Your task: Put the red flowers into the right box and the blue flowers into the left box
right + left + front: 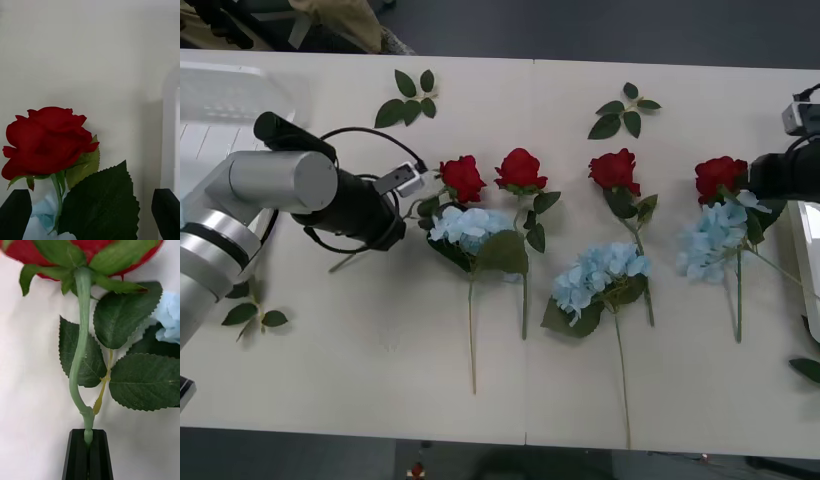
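Left hand (89, 453) pinches a red flower (462, 177) by its stem; right hand (90, 213) gapes beside another.

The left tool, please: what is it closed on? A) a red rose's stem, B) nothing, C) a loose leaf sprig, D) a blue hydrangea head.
A: in the left wrist view the black fingers of the left tool pinch the green stem of the red rose.
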### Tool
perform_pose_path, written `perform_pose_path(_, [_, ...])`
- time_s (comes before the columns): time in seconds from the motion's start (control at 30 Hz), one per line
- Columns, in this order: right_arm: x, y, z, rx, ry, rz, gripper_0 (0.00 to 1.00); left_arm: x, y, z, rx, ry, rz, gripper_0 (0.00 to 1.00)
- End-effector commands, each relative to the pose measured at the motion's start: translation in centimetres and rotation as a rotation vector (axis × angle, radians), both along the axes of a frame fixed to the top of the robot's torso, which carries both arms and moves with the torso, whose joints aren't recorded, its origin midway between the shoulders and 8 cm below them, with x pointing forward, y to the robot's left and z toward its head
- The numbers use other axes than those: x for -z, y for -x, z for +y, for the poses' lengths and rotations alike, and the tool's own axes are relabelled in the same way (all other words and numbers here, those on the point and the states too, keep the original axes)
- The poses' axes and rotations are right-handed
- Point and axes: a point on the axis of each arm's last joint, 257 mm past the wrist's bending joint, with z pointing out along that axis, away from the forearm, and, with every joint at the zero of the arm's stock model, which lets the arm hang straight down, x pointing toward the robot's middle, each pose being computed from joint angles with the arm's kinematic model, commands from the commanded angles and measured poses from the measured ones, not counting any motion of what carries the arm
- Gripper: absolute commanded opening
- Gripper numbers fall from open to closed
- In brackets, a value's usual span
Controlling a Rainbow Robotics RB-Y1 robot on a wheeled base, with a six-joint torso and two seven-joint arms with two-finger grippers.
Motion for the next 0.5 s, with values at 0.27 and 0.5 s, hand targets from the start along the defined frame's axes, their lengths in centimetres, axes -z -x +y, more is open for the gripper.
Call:
perform_pose_path(0.27, [-0.7,-1.0,0.1,-0.089,0.146,-0.01,0.94,-10.2,-2.3,3.9,-0.084,0.269,-0.062,0.0])
perform_pose_path(0.5, [0.3,-1.1,0.5,-0.095,0.155,0.004,0.94,-16.3,-2.2,0.4,-0.055,0.537,-0.081,0.0])
